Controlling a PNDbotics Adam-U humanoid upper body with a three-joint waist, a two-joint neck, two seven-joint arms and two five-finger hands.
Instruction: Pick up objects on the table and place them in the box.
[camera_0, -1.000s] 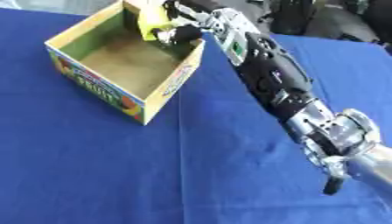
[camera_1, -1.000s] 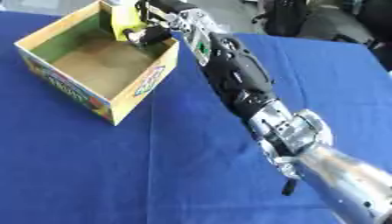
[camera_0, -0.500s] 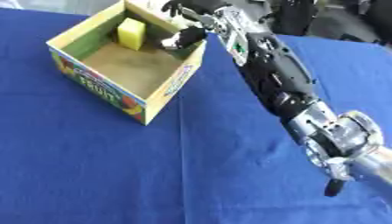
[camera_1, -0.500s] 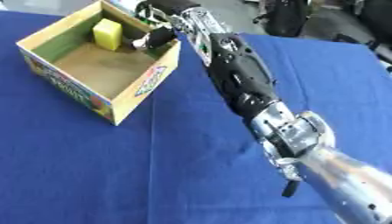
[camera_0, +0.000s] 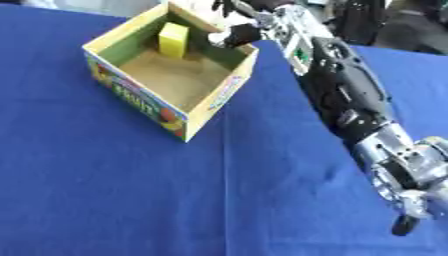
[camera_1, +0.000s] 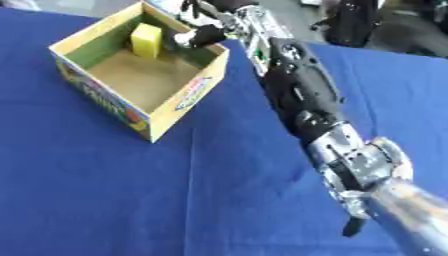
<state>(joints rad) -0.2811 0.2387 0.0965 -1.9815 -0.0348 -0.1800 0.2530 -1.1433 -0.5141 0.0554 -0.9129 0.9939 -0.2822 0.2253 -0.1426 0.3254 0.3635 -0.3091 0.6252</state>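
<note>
You can read some text here — the box carries colourful print on its outer walls, upper left of the frame, and the letters read "FRUIT".

A blue cloth covers the table — dark, blurred shapes stand beyond its far edge.

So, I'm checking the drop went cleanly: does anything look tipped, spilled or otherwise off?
Nothing stands out. The yellow block stands against the far wall inside the open cardboard box, which sits square on the blue tablecloth. The right hand hovers at the box's far rim.
</note>
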